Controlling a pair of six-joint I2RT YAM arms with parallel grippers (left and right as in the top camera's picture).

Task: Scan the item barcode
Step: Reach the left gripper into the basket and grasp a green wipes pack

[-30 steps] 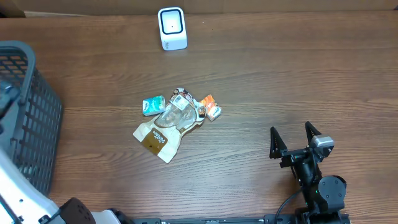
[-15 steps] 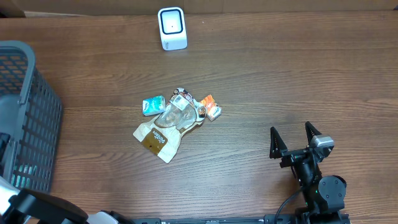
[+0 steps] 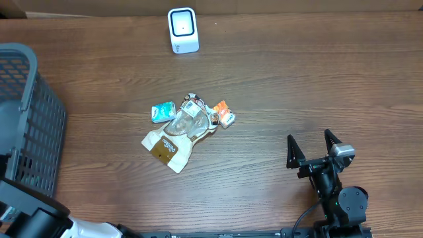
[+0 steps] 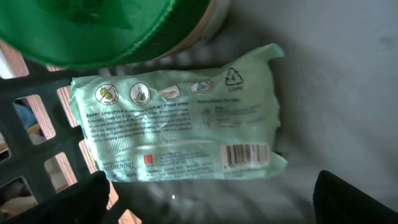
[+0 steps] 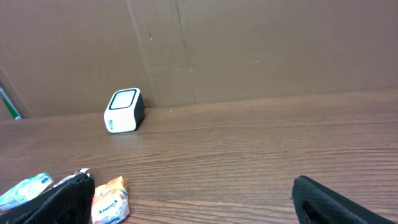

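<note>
Since the mid-frame green packet (image 4: 177, 121) looks soft and light, we'd pinch its short ends with our wide-open, empty left gripper (image 4: 214, 200).

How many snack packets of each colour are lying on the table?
Blue-green packet: 1
Orange packet: 1
Tan pouch: 1
Total: 3
The white-labelled bit at the top end of the pouch could be a fourth packet; I cannot tell.
</note>
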